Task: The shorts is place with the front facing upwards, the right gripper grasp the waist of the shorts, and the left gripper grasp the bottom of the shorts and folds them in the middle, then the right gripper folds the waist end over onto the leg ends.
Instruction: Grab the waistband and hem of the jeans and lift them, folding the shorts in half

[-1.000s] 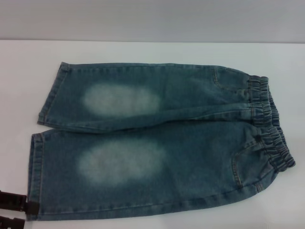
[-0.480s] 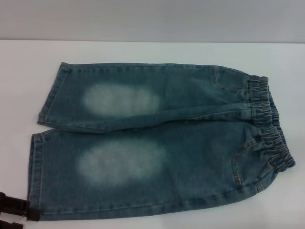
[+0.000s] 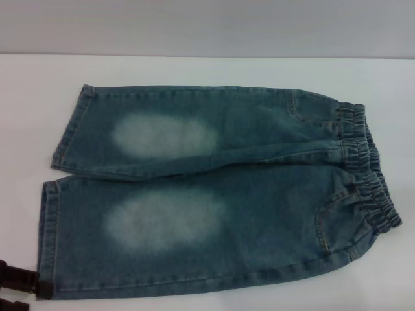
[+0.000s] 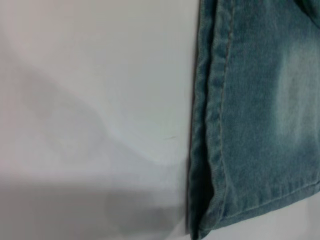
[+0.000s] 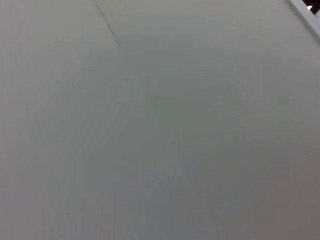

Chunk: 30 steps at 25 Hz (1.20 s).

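The blue denim shorts (image 3: 214, 194) lie flat on the white table (image 3: 194, 71), front up, with pale oval patches on both legs. The waist (image 3: 366, 168) with its gathered elastic band points right. The bottom of the shorts (image 3: 47, 233) points left, as two straight hems. My left gripper (image 3: 35, 297) sits at the near left corner, right beside the near leg's hem corner, its black fingers (image 3: 23, 278) apart and holding nothing. In the left wrist view the stitched hem (image 4: 210, 125) runs along bare table. My right gripper is out of view, and its wrist view shows only a plain pale surface.
White tabletop (image 3: 26, 129) surrounds the shorts on the left, far and right sides. A grey wall (image 3: 207, 26) stands behind the table's far edge.
My left gripper has slid slightly toward the near edge of the table beside the hem corner. The shorts have not moved.
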### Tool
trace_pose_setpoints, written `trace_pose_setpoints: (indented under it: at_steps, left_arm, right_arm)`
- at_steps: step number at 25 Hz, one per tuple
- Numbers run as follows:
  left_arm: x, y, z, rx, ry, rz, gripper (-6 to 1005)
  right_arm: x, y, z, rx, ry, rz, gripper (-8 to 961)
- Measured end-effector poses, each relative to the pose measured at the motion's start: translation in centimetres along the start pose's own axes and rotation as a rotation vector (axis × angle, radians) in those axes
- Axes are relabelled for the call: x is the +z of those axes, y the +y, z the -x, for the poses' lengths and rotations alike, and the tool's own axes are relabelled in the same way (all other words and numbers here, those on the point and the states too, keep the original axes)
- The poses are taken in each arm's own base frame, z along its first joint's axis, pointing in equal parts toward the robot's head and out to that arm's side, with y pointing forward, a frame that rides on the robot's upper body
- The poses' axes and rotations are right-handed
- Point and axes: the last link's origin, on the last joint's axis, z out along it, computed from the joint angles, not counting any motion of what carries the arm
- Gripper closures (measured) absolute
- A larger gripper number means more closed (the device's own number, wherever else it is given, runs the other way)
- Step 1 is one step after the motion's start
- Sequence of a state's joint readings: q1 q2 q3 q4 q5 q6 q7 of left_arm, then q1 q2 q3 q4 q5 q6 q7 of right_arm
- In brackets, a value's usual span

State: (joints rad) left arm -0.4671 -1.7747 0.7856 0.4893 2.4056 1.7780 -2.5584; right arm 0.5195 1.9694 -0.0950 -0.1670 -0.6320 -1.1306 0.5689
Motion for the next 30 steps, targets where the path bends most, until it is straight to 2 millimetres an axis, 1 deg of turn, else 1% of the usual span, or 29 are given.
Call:
trace_pose_setpoints:
  at_steps: [30]
  left_arm:
    - [0.07, 0.87, -0.88, 0.017, -0.013, -0.017, 201]
  right_arm:
    - [-0.34, -0.18, -0.23, 0.005, 0.012, -0.001, 165]
